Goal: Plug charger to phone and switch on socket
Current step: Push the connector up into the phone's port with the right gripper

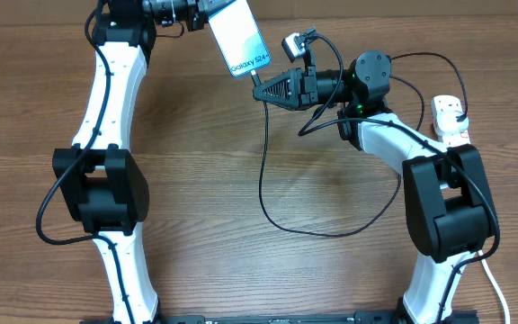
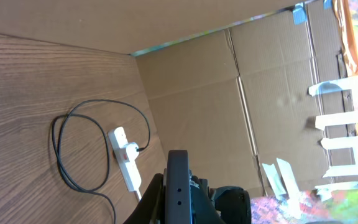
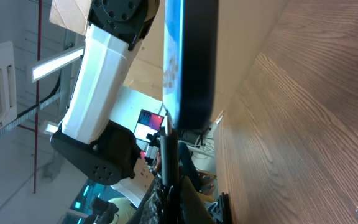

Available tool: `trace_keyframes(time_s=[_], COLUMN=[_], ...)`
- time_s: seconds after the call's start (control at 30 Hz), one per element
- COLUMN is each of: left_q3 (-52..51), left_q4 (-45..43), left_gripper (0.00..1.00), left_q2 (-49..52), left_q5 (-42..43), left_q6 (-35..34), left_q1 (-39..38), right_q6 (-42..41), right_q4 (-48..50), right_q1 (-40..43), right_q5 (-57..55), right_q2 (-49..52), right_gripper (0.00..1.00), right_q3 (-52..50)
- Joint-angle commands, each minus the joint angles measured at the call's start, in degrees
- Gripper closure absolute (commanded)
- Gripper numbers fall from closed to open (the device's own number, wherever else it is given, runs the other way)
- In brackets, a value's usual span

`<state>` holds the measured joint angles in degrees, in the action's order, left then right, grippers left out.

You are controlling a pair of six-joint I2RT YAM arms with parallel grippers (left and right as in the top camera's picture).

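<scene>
**Phone.** The left gripper point(image 1: 203, 13) is clamped on the upper end of the phone point(image 1: 236, 40) and holds it at the far edge of the table point(image 1: 241, 279). The screen faces up and glows light blue. The text "Galaxy S24+" reads along the lower end of the screen. In the right wrist view the phone point(image 3: 194, 62) shows edge-on, with a dark frame and a blue face. The white left arm point(image 3: 104, 81) stands behind it.

**Charger.** The right gripper point(image 1: 261, 90) points left, and its fingers are closed on the connector end of the charger point(image 1: 261, 180). The connector tip point(image 3: 166, 134) meets the lower end of the phone. The views do not show whether it is seated in the port. From the gripper the thin black cable drops toward the near side and curves right in a wide loop. It then passes under the right arm toward the socket point(image 1: 448, 121).

**Socket.** The white strip lies at the right edge of the table, partly hidden by the right arm. In the left wrist view the socket point(image 2: 124, 168) lies flat near a cardboard wall point(image 2: 229, 93). A white block point(image 2: 130, 150) sits on the strip, and the cable point(image 2: 55, 143) meets this block. A red mark shows on the strip. No lettering can be read there, and the switch position cannot be told.
</scene>
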<state>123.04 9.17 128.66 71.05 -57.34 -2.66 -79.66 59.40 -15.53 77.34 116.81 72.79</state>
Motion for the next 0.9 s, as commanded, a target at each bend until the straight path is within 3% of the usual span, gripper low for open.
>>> trace_keyframes(time_s=[0.0,0.33,0.87], left_q3=[1.20,1.20,1.20], left_q4=[-0.20,-0.15,1.20], left_gripper=[0.96,0.96,0.96], left_q2=[0.07,0.07,0.07], left_q5=[2.32,1.81,0.90], left_q6=[1.64,-2.99,-3.06], left_q1=[-0.66,-0.63,-0.59], right_q6=[0.42,0.42,0.37], right_q4=[0.55,0.52,0.50], right_q1=[-0.20,-0.20,-0.20], right_q5=[-0.81,-0.81,-0.79], right_q2=[0.00,0.00,0.00], right_gripper=[0.96,0.96,0.96], right_q3=[0.35,0.35,0.35])
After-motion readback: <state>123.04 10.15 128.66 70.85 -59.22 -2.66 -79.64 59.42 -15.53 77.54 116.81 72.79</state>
